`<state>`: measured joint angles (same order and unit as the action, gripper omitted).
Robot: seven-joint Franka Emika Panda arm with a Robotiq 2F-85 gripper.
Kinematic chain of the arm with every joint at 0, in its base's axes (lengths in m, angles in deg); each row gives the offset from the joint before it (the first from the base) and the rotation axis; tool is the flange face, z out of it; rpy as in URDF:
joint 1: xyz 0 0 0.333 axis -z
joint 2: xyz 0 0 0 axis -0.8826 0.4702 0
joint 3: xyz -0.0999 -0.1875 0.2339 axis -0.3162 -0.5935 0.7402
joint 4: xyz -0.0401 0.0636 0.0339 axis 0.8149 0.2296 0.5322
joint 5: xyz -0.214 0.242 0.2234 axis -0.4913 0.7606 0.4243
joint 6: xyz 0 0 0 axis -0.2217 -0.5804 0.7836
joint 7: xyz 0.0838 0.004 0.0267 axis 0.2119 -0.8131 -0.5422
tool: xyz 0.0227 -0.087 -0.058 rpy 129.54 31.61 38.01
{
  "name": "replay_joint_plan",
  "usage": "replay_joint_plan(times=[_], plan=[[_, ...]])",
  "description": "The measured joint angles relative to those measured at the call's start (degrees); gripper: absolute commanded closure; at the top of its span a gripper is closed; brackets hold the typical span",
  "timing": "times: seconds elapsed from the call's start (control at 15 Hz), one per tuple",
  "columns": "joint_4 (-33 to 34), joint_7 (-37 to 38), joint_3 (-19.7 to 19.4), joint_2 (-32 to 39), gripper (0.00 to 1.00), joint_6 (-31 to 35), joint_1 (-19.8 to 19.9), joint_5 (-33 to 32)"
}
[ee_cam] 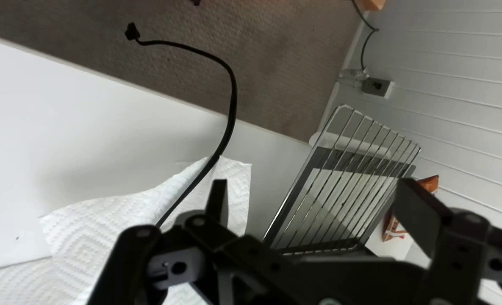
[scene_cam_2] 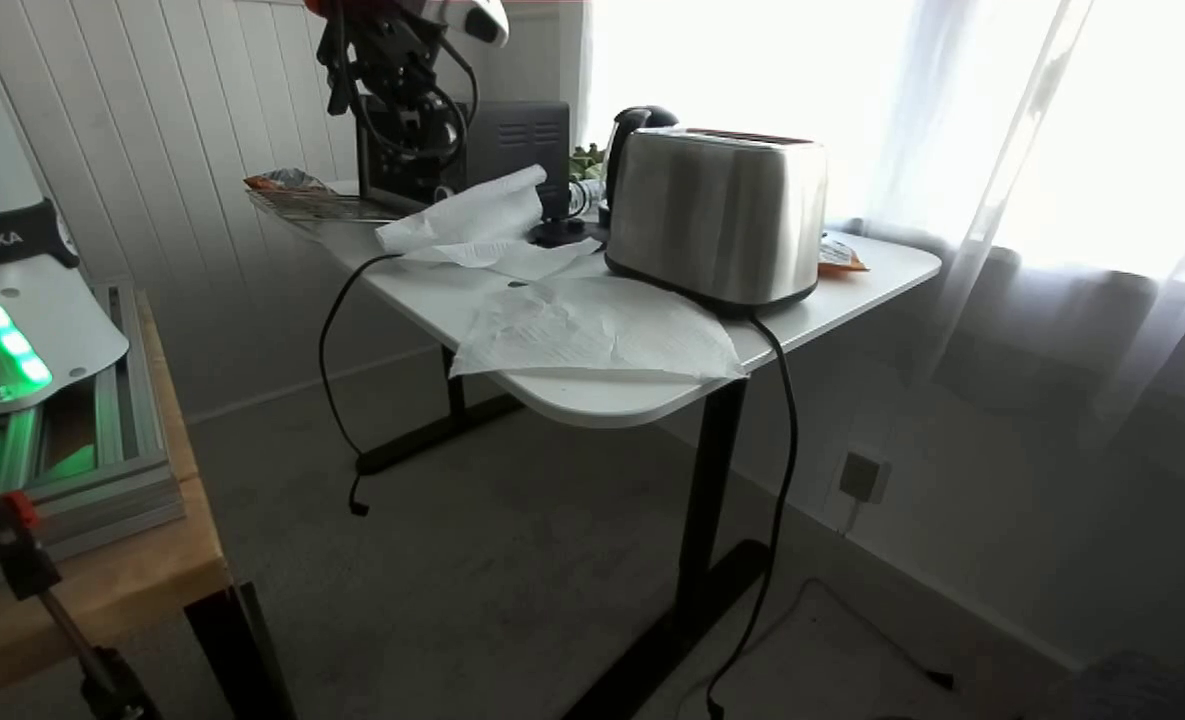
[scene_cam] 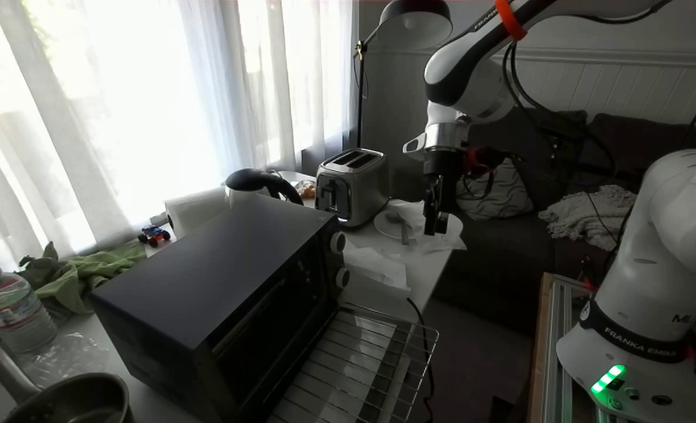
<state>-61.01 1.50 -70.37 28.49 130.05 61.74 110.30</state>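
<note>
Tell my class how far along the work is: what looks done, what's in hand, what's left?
Done, it appears: the oven door is down, and the wire rack extends over it. In hand: nothing; the gripper hangs open in the air, jaws apart. Left, probably: a grasp, since nothing sits between the jaws; perhaps also a black cord, whose plug hangs loose off the table.

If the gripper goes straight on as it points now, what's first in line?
Most likely the oven rack, which shows between the fingers of the open gripper in the wrist view; depth is unclear, so the table edge beside it might come first.
</note>
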Motion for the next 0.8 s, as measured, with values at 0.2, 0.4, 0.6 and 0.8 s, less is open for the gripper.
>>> replay_joint_plan(times=[0.2, 0.4, 0.6, 0.8], plan=[[-1.1, -5.8, -0.6, 3.4, 0.00, -4.2, 2.2, 1.2], [-1.6, -10.8, -0.9, 8.7, 0.00, -9.1, 5.1, 2.9], [-1.7, -12.3, -0.6, 14.7, 0.00, -12.6, 8.0, 6.4], [-2.3, -12.3, 0.4, 18.2, 0.00, -13.1, 9.7, 14.1]])
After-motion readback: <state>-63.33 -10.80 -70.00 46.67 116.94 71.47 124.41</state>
